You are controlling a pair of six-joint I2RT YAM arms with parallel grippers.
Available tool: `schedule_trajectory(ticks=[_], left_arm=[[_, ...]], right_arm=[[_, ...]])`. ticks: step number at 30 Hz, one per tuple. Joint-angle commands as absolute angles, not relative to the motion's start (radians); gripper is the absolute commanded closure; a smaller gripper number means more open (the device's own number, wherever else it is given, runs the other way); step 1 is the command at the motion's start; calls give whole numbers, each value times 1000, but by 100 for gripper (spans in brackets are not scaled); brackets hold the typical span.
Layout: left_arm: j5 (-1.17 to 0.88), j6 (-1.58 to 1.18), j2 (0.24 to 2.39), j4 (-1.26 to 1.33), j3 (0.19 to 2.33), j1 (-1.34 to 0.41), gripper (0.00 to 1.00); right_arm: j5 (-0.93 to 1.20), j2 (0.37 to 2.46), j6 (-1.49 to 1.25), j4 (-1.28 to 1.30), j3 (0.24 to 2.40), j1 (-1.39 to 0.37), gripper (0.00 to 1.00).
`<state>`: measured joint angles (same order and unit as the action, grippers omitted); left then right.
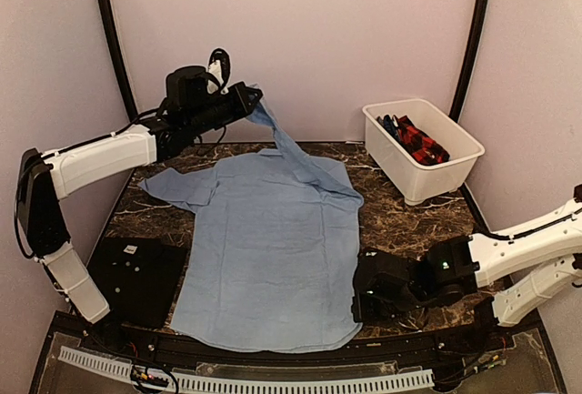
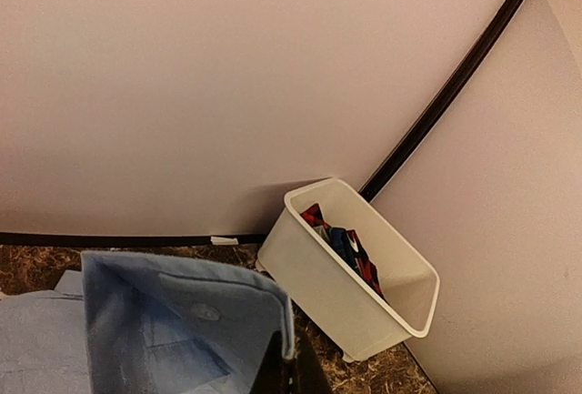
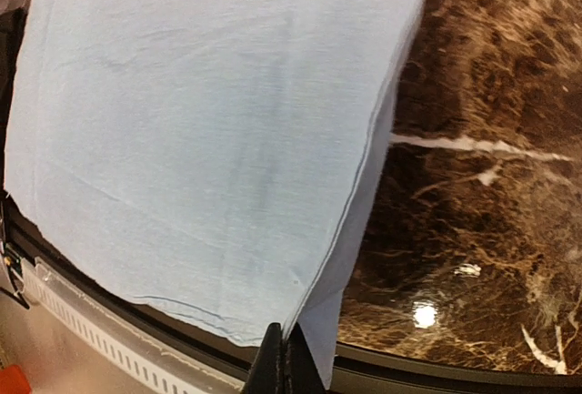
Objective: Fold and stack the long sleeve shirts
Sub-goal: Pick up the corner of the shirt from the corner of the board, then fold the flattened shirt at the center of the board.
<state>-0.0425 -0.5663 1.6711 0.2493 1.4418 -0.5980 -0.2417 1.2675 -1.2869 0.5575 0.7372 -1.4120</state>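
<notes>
My left gripper (image 1: 253, 101) hangs high at the far left, clamped on the cuff of the light-blue shirt (image 1: 268, 239), whose sleeve hangs clear of the tabletop (image 1: 409, 221). My right gripper (image 1: 357, 308) sits low, pinched on the shirt's right edge by its near corner. The shirt's body lies flat mid-tabletop. A folded black shirt (image 1: 136, 276) lies near left. A white bin (image 1: 435, 185) at the far right holds checked and dark blue shirts (image 1: 418, 142).

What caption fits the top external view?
Left gripper holds the blue shirt's sleeve aloft; right gripper pinches its near-right hem; checked cloth sits in the bin.
</notes>
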Motion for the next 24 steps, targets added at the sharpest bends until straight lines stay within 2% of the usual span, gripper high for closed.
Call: schedule_trajectory(ticks=[1,12,24], left_arm=[[-52,-494,1628,271,1477,-529,100],[-95,-459,1574,270,1422,-342,100],[-120,-431,1598,283,1452,-276,100]], right_arm=[[-277,1345,-1196,545,836,-1437,100],[-136,1508,-1051,296,899,-1433,100],[16,1608,-1001,160,910,-1372,100]])
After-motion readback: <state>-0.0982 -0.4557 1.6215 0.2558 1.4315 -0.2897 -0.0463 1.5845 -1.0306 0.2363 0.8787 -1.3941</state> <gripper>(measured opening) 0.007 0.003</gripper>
